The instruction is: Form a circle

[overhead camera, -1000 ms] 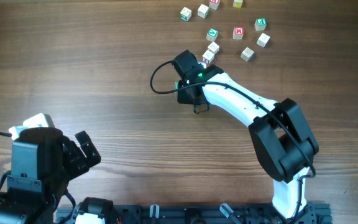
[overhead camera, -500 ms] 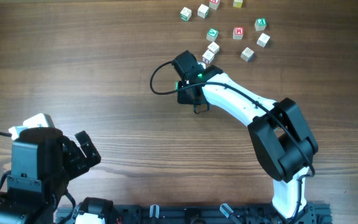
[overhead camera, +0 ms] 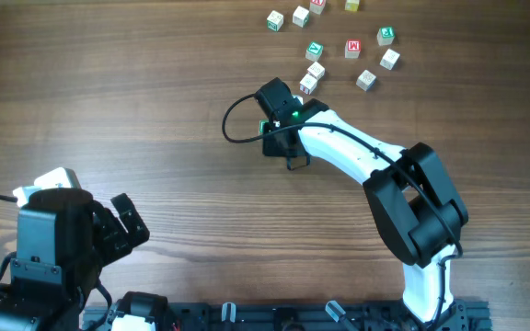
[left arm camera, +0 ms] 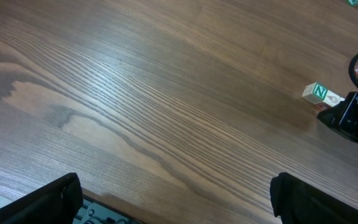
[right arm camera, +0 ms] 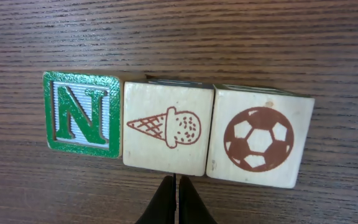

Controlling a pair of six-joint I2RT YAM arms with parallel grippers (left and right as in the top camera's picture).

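The tabletop is a brown wood-grain surface, its fine grain running side to side in the overhead view. In the left wrist view a paler patch lies among darker streaks. A black rail with small clips lines the near edge.

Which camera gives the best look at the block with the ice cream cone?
The right wrist view: the ice-cream block sits close up, its cone drawing clear, between a green N block and a soccer-ball block. Overhead it is hidden beneath the right gripper; the left wrist view shows at most a far-off sliver.
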